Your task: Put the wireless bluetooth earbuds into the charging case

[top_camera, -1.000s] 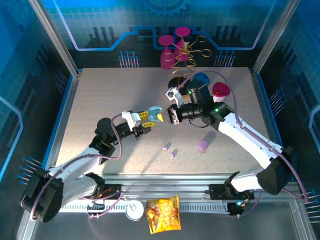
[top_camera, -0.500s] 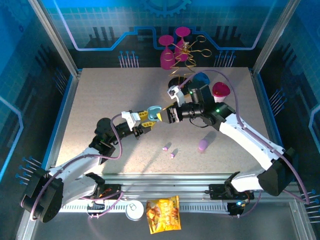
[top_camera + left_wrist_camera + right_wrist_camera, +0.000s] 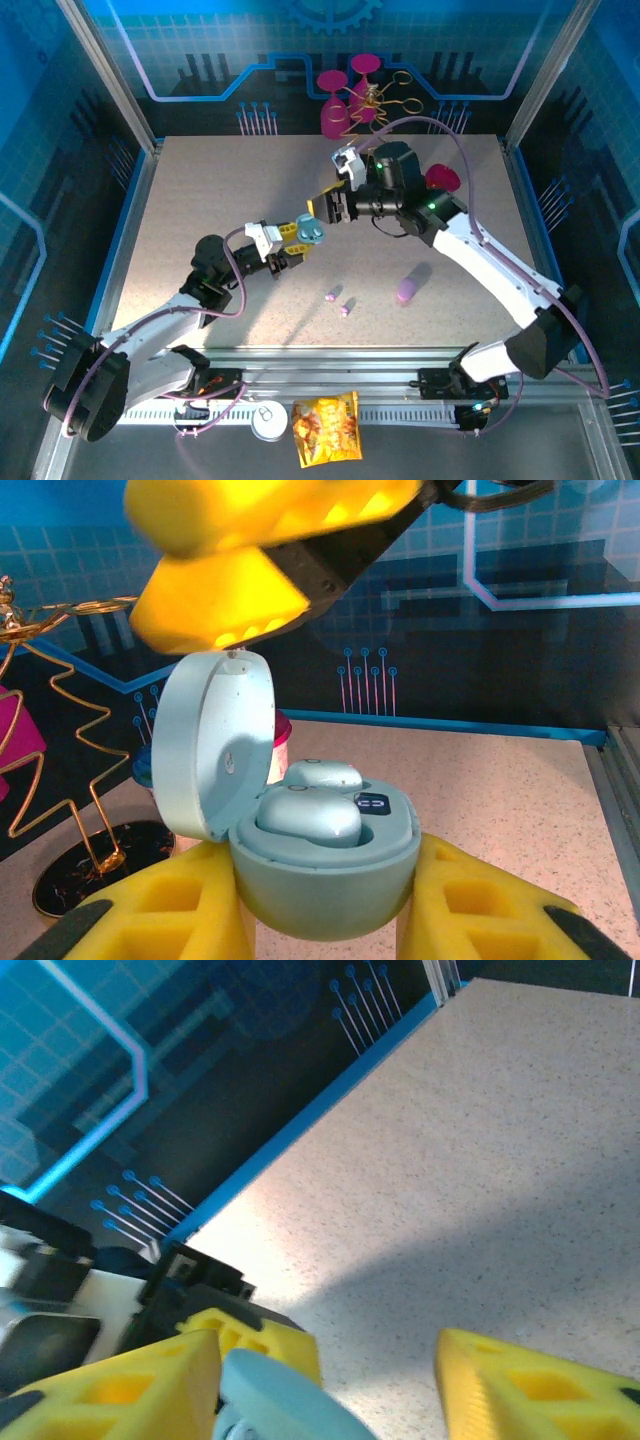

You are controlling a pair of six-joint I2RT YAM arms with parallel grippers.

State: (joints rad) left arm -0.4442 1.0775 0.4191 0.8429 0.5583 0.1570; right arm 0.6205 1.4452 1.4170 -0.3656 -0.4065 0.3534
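My left gripper (image 3: 307, 233) is shut on the pale blue charging case (image 3: 330, 880), held above the table's middle. Its lid (image 3: 215, 745) stands open at the back. Two pale blue earbuds (image 3: 308, 815) sit side by side in its wells. My right gripper (image 3: 323, 208) hangs open just above the case, its yellow fingers (image 3: 225, 605) over the lid's top edge. In the right wrist view the lid (image 3: 290, 1410) lies against the left finger, with a wide gap to the other. Two lilac earbuds (image 3: 330, 296) (image 3: 345, 310) lie loose on the table.
A lilac-pink case (image 3: 405, 290) lies right of the loose buds. Two pink goblets (image 3: 335, 112), a gold wire stand (image 3: 378, 103) and a pink cup (image 3: 440, 180) stand at the back. A snack bag (image 3: 325, 428) and a can (image 3: 268, 420) lie off the front edge.
My right gripper has opened and moved toward the back and up, from beside the case to over its lid. The left gripper has kept its grip.
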